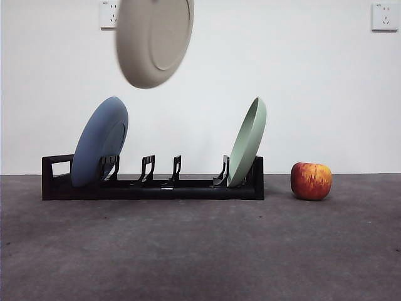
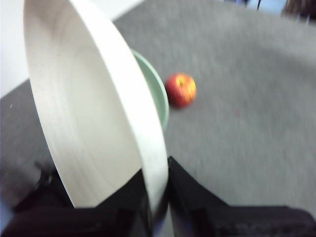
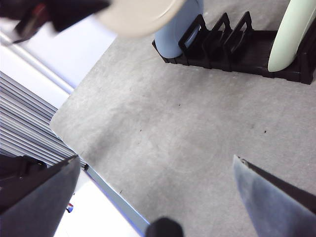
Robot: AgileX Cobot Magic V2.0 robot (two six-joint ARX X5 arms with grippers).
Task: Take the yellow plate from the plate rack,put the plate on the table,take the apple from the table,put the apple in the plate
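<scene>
Left hand (image 2: 158, 197) clamping yellow plate (image 2: 89, 113) rim, hidden in front view, right hand (image 3: 153, 197) spread, unladen

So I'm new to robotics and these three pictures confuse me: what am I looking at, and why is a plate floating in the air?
It is a two-armed robot at a table. One picture looks level across the table; the other two come from cameras on the wrists. The yellow plate isn't floating: the left gripper pinches its rim between its black jaws, above the plate rack. The rack holds a blue plate and a pale green plate. The apple sits on the table beside the rack. The right gripper waits, jaws open, holding nothing.
</scene>
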